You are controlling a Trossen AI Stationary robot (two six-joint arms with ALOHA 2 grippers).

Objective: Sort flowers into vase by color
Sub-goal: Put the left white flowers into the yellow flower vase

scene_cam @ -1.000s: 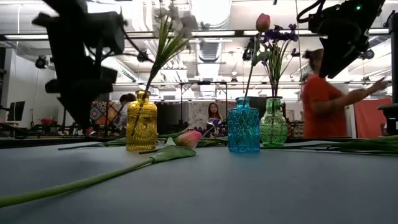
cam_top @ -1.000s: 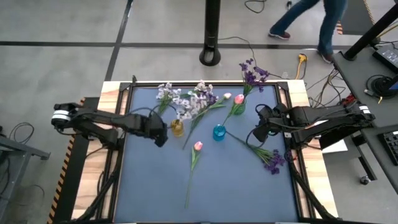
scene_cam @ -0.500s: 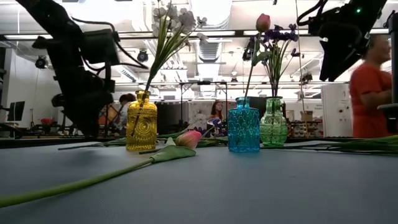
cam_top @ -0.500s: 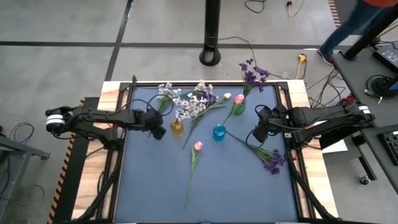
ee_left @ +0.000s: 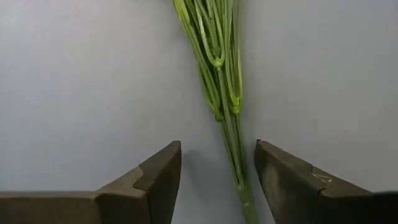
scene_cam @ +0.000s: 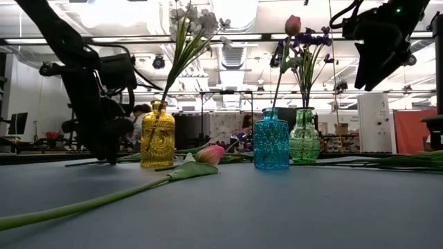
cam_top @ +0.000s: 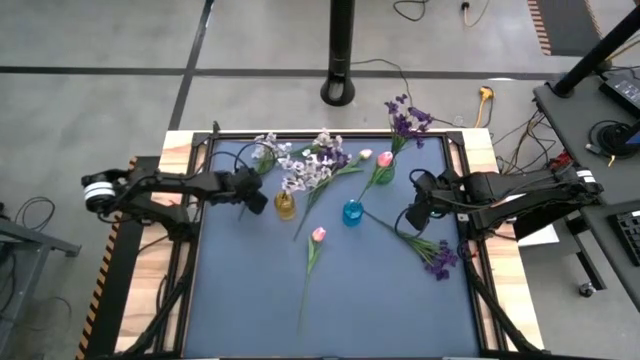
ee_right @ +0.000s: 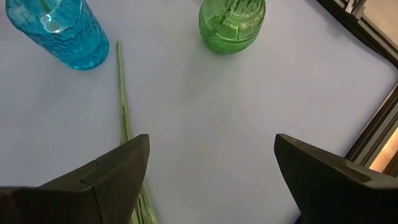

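Observation:
My left gripper (cam_top: 256, 201) (ee_left: 217, 180) is open low over the table, just left of the yellow vase (cam_top: 285, 206). Its fingers stand on either side of the green stem bundle (ee_left: 227, 121) of a white flower spray (cam_top: 266, 150) lying on the mat, without touching it. The yellow vase (scene_cam: 158, 135) holds white sprays. The green vase (cam_top: 383, 176) holds purple blossoms. The blue vase (cam_top: 352, 212) holds a pink tulip. A pink tulip (cam_top: 318, 235) and a purple spray (cam_top: 440, 256) lie flat on the mat. My right gripper (cam_top: 410, 216) (ee_right: 211, 180) hangs open above the purple spray's stem (ee_right: 122, 93).
More white and lilac sprays (cam_top: 312, 170) lie on the mat behind the yellow vase. The blue mat (cam_top: 380, 310) is bare along its near side. A black pole base (cam_top: 339, 90) stands on the floor beyond the table's far edge.
My left gripper has moved toward the table's far edge and gone down. It now stands low beside the yellow vase, over the white spray's stem. My right arm and the flowers have kept still.

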